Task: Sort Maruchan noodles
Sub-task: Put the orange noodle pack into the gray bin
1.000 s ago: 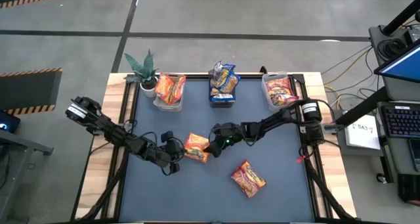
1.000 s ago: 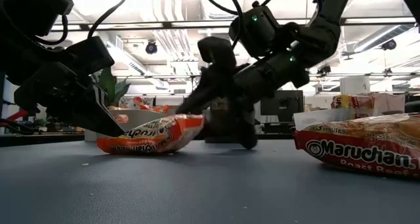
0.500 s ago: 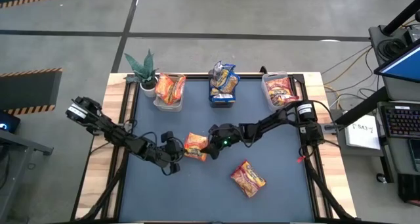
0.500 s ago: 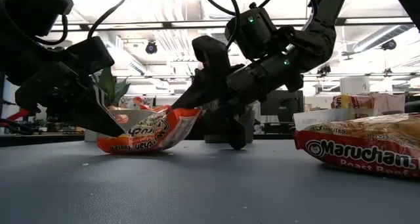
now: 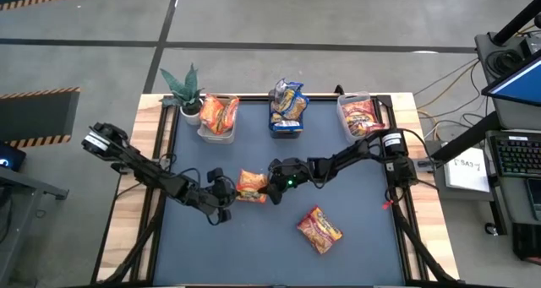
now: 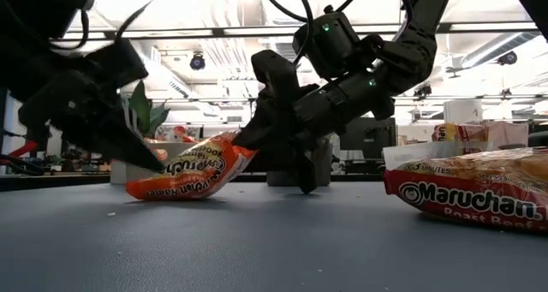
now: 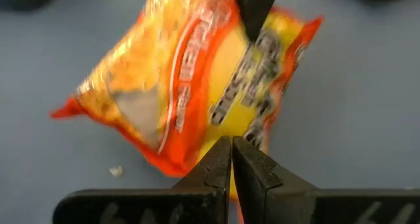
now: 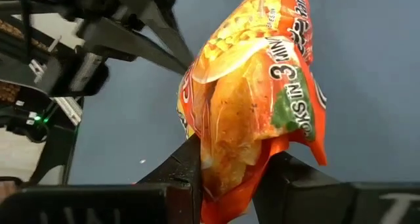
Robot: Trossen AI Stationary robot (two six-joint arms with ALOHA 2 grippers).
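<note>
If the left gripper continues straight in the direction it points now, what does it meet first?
Most likely the orange-yellow packet: the left gripper, fingers shut, points at its near edge. Just beyond, the right gripper grips that packet.

Left dark six-joint arm extended from table's left edge toward centre, held low. Left two-finger gripper (image 5: 226, 205) seen with fingers pressed together, tips (image 7: 231, 159) meeting at edge of orange-yellow plastic noodle packet (image 5: 251, 186). Right dark arm stretched from right side across toward centre, wrist angled down. Right two-finger gripper (image 8: 230, 161) closed around opposite end of same packet, that end raised off table; fingers (image 8: 187, 165) seen either side of it.
</note>
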